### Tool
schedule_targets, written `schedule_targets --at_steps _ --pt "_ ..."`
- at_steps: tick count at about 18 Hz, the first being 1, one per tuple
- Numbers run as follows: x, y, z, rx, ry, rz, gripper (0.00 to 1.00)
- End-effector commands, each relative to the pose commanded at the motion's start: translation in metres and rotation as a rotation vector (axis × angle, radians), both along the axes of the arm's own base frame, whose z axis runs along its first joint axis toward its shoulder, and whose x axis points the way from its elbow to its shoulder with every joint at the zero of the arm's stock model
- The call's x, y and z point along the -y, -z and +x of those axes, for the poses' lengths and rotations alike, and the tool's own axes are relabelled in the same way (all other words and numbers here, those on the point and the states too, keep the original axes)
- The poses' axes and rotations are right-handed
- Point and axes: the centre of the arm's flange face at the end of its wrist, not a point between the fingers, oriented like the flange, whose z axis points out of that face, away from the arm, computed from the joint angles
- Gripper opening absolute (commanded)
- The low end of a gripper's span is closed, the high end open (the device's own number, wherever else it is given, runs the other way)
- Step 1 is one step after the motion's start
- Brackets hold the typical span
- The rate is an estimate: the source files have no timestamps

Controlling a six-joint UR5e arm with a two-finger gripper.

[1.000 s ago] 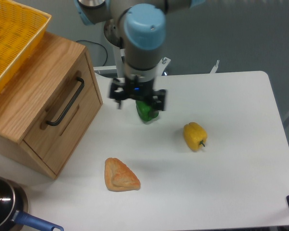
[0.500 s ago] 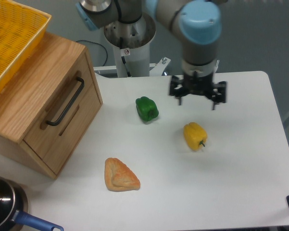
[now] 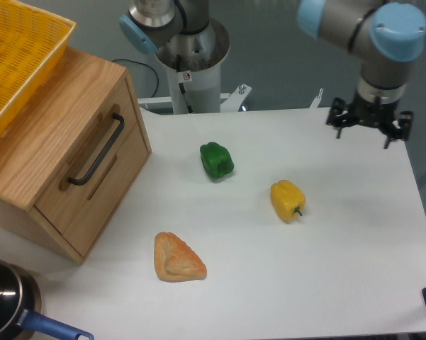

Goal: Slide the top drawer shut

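One light oak top drawer with black bar handle (image 3: 93,157), at the table's left edge, sits flush; the empty two-finger gripper (image 3: 369,129), fingers apart, has retreated to the far right edge.

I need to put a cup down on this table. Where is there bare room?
The widest free patch lies right of the yellow pepper, running to the table edge; the gripper hovers only at its far corner. Front centre, right of the pastry, is bare too. It is tighter between the drawer cabinet, green pepper and pastry.
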Motion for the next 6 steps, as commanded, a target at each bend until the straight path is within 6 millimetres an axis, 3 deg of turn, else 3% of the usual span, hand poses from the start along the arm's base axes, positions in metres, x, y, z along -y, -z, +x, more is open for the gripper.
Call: schedule_targets --at_steps 2,6 --pt "0.002 0.012 -0.012 0.001 -0.005 -0.002 1.00" --pt "0.007 0.016 -0.018 0.002 -0.014 0.000 1.00"
